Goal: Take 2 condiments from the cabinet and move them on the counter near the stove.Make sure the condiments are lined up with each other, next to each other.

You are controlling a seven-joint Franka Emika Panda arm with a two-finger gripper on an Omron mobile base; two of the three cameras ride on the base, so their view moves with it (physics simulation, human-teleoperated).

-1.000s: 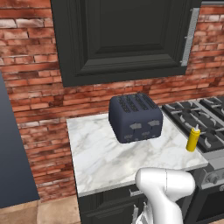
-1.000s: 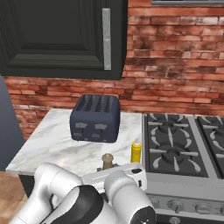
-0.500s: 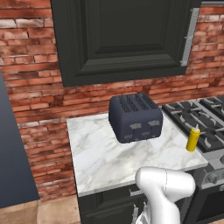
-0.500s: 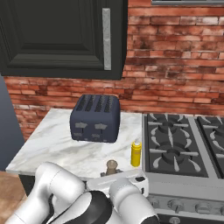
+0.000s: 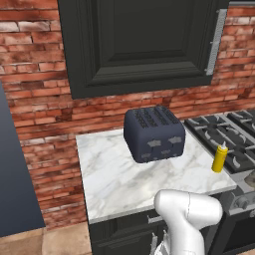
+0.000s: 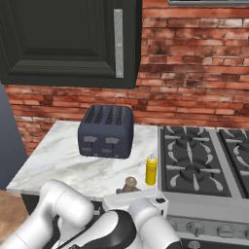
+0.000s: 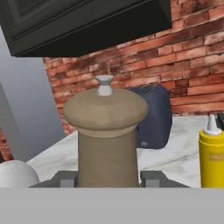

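Note:
The tan-brown shaker [image 7: 106,131] with a grey knob stands upright between my gripper's [image 7: 108,179] fingertips [image 7: 65,179], which are shut on its lower body. In the right base view the shaker [image 6: 130,184] is at the front edge of the white marble counter [image 6: 58,160], just left of the yellow squeeze bottle [image 6: 151,170]. My hand hides its base. The bottle [image 5: 219,158] stands upright on the counter beside the black stove [image 6: 194,160]. In the hand view the yellow bottle [image 7: 212,153] is close on the right. The black cabinet [image 5: 144,45] is closed.
A dark blue-grey toaster [image 6: 106,132] sits at the back of the counter against the brick wall. The cabinet's grey bar handle [image 6: 118,43] hangs above it. My white arm [image 6: 68,214] crosses in front of the counter's front edge.
My hand with the shaker has drifted slightly right, closer to the yellow bottle. The bottle and toaster have stayed put.

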